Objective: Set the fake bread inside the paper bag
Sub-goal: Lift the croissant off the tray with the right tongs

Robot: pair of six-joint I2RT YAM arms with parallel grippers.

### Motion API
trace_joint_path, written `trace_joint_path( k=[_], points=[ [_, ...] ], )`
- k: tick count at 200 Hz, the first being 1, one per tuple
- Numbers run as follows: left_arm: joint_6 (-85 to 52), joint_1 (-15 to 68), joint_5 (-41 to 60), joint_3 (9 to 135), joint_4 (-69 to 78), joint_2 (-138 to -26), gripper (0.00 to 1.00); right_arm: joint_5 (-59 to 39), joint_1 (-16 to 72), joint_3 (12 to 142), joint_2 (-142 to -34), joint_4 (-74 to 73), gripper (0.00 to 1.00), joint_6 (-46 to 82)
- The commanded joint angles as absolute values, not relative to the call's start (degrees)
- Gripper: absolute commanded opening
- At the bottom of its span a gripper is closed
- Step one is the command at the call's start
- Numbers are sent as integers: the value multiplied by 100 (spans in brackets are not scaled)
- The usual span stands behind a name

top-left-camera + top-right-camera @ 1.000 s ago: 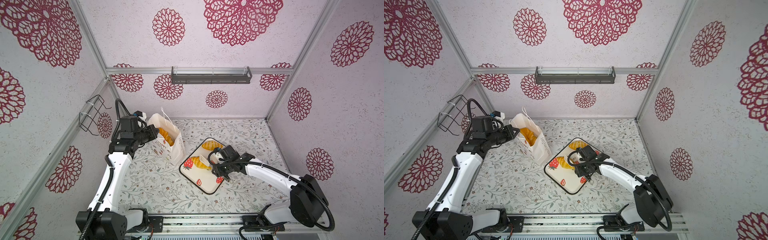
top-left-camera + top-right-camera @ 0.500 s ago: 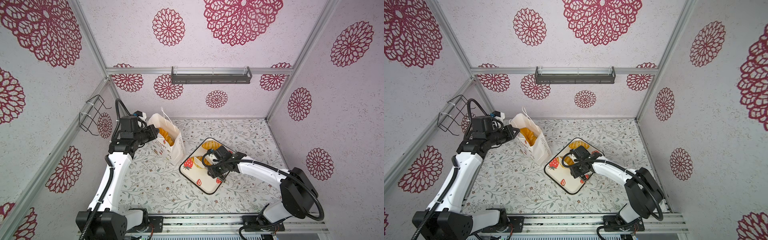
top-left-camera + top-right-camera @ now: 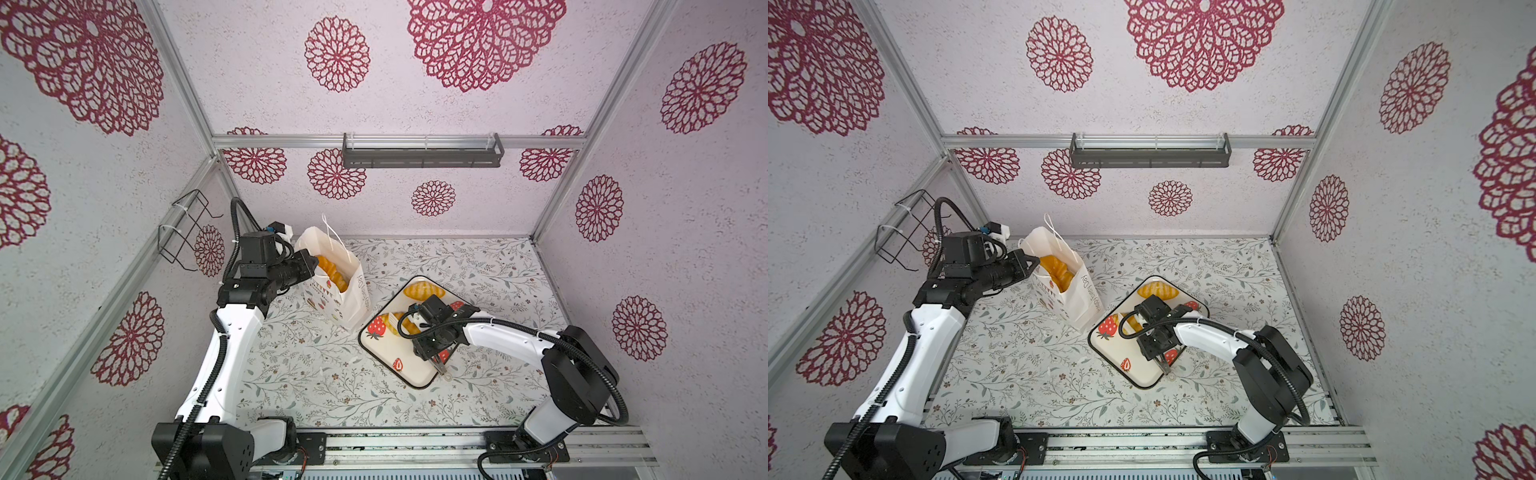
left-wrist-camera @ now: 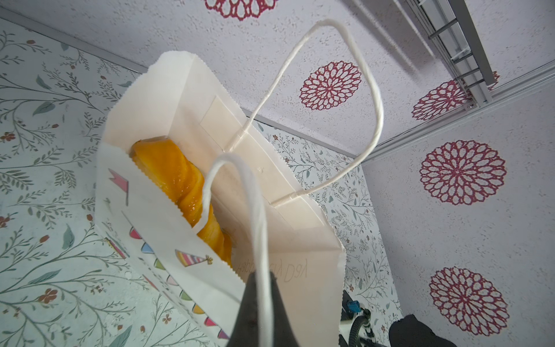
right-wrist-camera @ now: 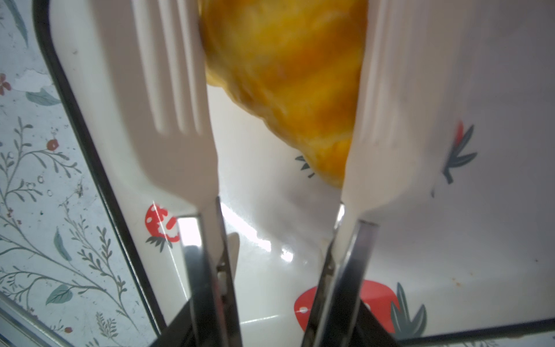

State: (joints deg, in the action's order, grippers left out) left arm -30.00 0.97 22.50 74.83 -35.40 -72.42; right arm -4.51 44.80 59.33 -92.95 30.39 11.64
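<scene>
The white paper bag (image 3: pixel 343 291) (image 3: pixel 1073 291) (image 4: pixel 192 270) stands open at the back left. A long golden plaited loaf (image 3: pixel 330 268) (image 3: pixel 1057 270) (image 4: pixel 180 180) of fake bread sticks up inside it. My left gripper (image 3: pixel 309 264) (image 3: pixel 1034 262) (image 4: pixel 259 288) is shut on the bag's near cord handle (image 4: pixel 258 228). My right gripper (image 3: pixel 430 347) (image 3: pixel 1156 345) (image 5: pixel 273 324), part open, holds white-headed tongs (image 5: pixel 168 90). The tongs' two heads stand open either side of a croissant (image 3: pixel 395 322) (image 3: pixel 1128 322) (image 5: pixel 285 75) on the strawberry tray (image 3: pixel 390 357) (image 3: pixel 1142 374). A second pastry (image 3: pixel 422 289) (image 3: pixel 1156 290) lies at the tray's far corner.
A black wire basket (image 3: pixel 187 232) hangs on the left wall. A grey shelf (image 3: pixel 422 156) is fixed to the back wall. The tray's dark rim (image 5: pixel 90 150) lies on the floral tablecloth (image 3: pixel 311 374), just right of the bag.
My right arm has come down a little over the tray, and the tongs have stayed open round the croissant. The left arm and the bag have not moved.
</scene>
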Motion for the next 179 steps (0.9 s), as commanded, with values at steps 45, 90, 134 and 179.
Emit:
trace_joint_path(
  k=[45,90,134,179],
  points=[
    [-2878,110,2241,7479,-3435,-7159,0,-256,4509,6067,-9063,3024,29,1149],
    [-2885,113,2242,7459,-3419,-7140,0,-180,4501,5945,-8858,2989,22,1225],
    [-2884,114,2224,7445,-3427,-7115,0,-125,4491,5793,-8585,2918,20,1355],
    [-2878,112,2219,7479,-3436,-7110,0,-86,4414,5601,-8255,2865,19,1506]
  ],
)
